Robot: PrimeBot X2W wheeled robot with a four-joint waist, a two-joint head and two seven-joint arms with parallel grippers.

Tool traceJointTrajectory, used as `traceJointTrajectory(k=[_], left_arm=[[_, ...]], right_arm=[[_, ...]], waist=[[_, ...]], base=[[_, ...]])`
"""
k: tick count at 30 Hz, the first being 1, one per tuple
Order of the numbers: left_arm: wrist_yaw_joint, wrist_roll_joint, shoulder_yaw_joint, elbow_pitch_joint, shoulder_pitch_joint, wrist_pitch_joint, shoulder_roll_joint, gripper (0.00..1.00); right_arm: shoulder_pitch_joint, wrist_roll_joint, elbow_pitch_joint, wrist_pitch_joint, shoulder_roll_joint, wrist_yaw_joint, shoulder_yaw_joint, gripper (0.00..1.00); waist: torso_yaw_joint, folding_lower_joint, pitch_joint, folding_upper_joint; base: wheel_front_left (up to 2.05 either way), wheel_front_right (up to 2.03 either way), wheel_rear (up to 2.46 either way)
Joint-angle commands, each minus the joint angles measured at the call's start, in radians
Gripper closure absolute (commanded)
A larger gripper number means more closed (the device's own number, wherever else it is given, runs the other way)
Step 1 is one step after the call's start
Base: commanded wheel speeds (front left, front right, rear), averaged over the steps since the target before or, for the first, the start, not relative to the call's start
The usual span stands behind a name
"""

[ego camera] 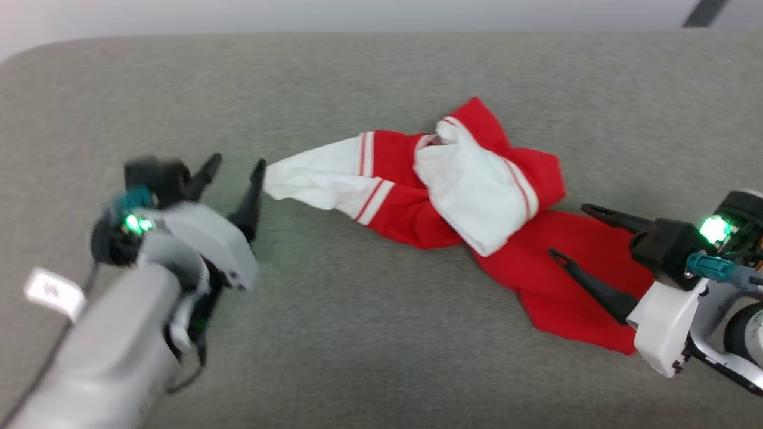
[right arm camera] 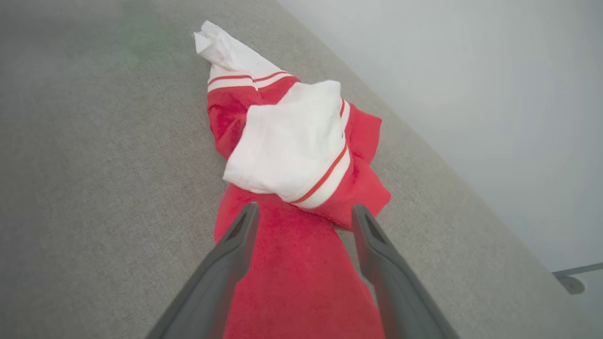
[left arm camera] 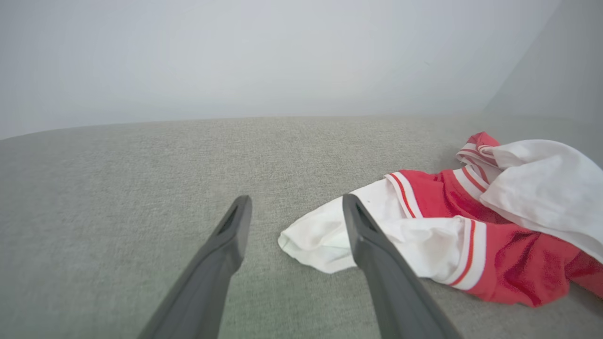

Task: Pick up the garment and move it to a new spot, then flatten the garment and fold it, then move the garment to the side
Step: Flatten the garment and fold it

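Observation:
The garment lies crumpled in a long bunch on the grey surface, red with white sleeves and striped trim. One white sleeve points toward my left gripper, which stands open just beside the sleeve's tip, with nothing between its fingers. The other white sleeve is folded over the red body. My right gripper is open above the red lower part of the garment, its fingers spread over the fabric and apart from it as far as I can tell.
The grey fabric-covered surface stretches wide on all sides, ending at a pale wall behind. A dark object shows past the far right edge.

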Motion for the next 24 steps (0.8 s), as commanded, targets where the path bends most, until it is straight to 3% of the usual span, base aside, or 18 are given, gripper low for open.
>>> traceJointTrajectory(k=[1,5,13,18,24], left_arm=[[0.007,0.01,0.001,-0.004,0.018,-0.013,-0.002,0.0],[0.078,0.074,0.012,-0.061,0.098,-0.123,-0.045,0.0],[0.175,0.292,0.131,-0.238,0.273,-0.136,-0.155,0.0],[0.149,0.428,0.231,-0.335,0.369,-0.136,-0.241,0.0],[0.073,0.525,0.344,-0.379,0.435,-0.136,-0.34,0.0]], right_arm=[[-0.011,0.006,-0.008,0.004,-0.007,-0.001,0.013,0.0],[-0.129,0.012,-0.072,0.063,-0.1,-0.001,0.148,0.0],[-0.389,0.017,-0.102,0.141,-0.2,-0.002,0.472,0.0],[-0.454,0.003,-0.093,0.167,-0.22,-0.001,0.519,0.0],[-0.36,-0.063,-0.148,0.247,-0.24,-0.001,0.518,0.0]], waist=[[0.06,0.0,-0.015,0.0],[0.111,0.0,-0.013,0.0],[0.184,0.0,0.02,0.0],[0.218,0.0,0.048,0.0],[0.248,0.0,0.073,0.0]], base=[[0.0,0.0,0.0],[0.0,0.0,0.0],[0.0,0.0,0.0],[0.0,0.0,0.0],[0.0,0.0,0.0]])
